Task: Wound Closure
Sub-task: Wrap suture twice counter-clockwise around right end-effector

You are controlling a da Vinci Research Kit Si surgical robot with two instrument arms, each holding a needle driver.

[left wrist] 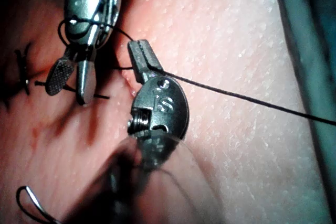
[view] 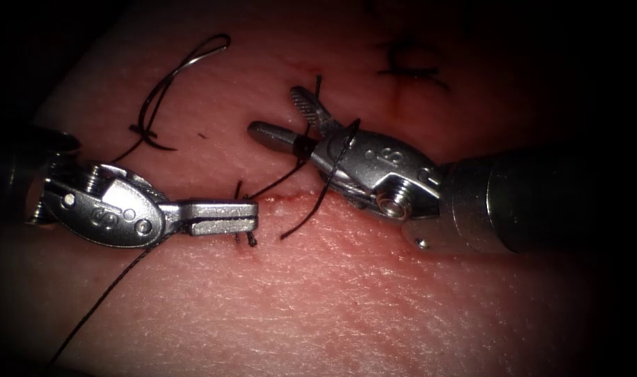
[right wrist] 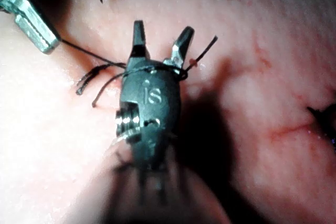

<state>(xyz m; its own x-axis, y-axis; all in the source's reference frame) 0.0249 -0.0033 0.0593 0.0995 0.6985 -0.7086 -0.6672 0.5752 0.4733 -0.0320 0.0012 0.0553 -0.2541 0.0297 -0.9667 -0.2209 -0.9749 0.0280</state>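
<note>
Right tool [view: 290,115] nearest lens, jaws spread, gripping nothing, thread [view: 332,171] looped round its neck. Left tool [view: 245,216] at 9 o'clock of cut [view: 290,199], jaws pressed together, pinching thread. Needle [view: 185,66] lay free on tissue [view: 374,300] at 11 o'clock, not in tissue.

Needle [view: 166,84] free, lying on the tissue [view: 374,293].
I see black thread [view: 102,300] trailing from it toward the left tool.
</note>
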